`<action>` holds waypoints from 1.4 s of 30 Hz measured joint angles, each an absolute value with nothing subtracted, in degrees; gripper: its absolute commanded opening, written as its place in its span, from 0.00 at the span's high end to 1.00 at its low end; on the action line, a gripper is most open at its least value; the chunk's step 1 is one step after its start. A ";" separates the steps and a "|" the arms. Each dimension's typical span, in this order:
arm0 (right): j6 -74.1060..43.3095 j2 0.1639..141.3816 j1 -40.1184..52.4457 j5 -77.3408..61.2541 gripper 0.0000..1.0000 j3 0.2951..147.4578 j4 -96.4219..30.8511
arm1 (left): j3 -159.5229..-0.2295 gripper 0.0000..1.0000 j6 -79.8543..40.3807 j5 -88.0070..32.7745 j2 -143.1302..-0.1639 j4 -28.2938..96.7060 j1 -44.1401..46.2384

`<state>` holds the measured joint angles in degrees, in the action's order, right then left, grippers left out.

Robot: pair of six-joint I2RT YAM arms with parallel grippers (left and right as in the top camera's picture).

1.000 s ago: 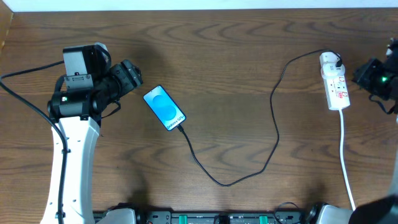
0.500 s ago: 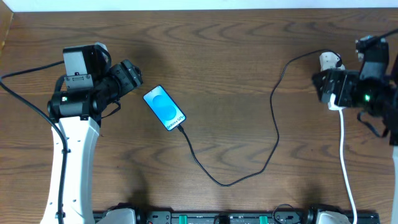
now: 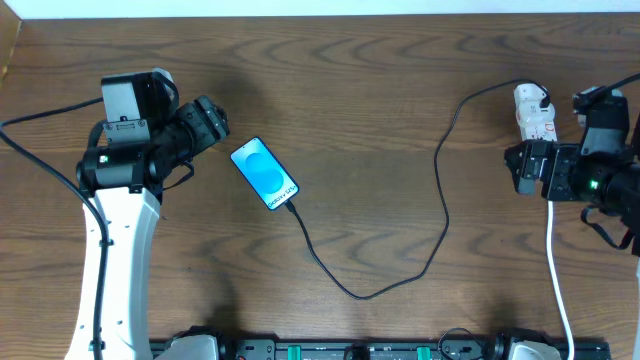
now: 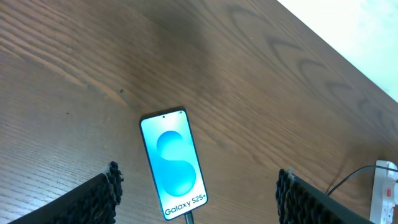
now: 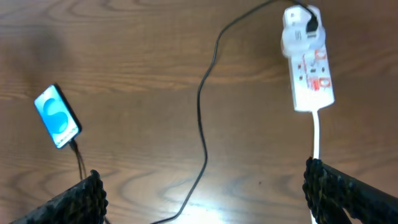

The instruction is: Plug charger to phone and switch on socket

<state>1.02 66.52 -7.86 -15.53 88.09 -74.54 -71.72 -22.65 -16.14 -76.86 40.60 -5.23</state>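
The right tool (image 3: 520,167), jaws wide apart, holds nothing. The socket (image 5: 308,68) lies ahead of it; the open jaws should draw back from it to rest.

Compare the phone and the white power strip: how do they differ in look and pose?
The phone shows a bright blue screen in a black frame; the power strip is white with red marks. The phone lies diagonally to the table's edge, the power strip nearly square to it. Both lie flat on the table, joined by the black charger.
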 measured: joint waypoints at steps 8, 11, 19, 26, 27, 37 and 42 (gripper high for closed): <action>5.72 63.42 -7.86 -13.26 0.01 80.88 -58.11 | -71.72 0.20 -22.65 -16.16 -76.86 40.64 -5.23; 6.42 57.28 -7.86 -12.05 0.01 69.84 -44.82 | -71.70 0.20 -22.65 -16.16 -76.86 40.58 -5.23; 6.94 34.02 -7.86 -10.33 0.01 35.20 -14.61 | -71.70 0.20 -22.65 -16.14 -76.86 40.60 -5.23; 5.63 16.80 -7.68 -8.64 0.01 13.26 0.36 | -71.70 0.19 -22.65 -16.16 -76.86 40.69 -5.23; 5.30 15.05 -7.31 -8.21 0.01 10.83 1.87 | -71.70 0.20 -22.68 -16.16 -76.86 40.60 -5.23; 4.58 2.98 -4.69 -6.37 0.01 0.38 -0.03 | -71.70 0.19 -22.65 -16.14 -76.86 40.56 -5.23; 4.58 0.95 -4.69 -5.63 0.01 0.40 -3.66 | -71.70 0.20 -22.65 -16.14 -76.86 40.60 -5.23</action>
<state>4.58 0.95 -4.69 -5.63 0.40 -3.66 -71.70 -22.65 -16.14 -76.86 40.60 -5.23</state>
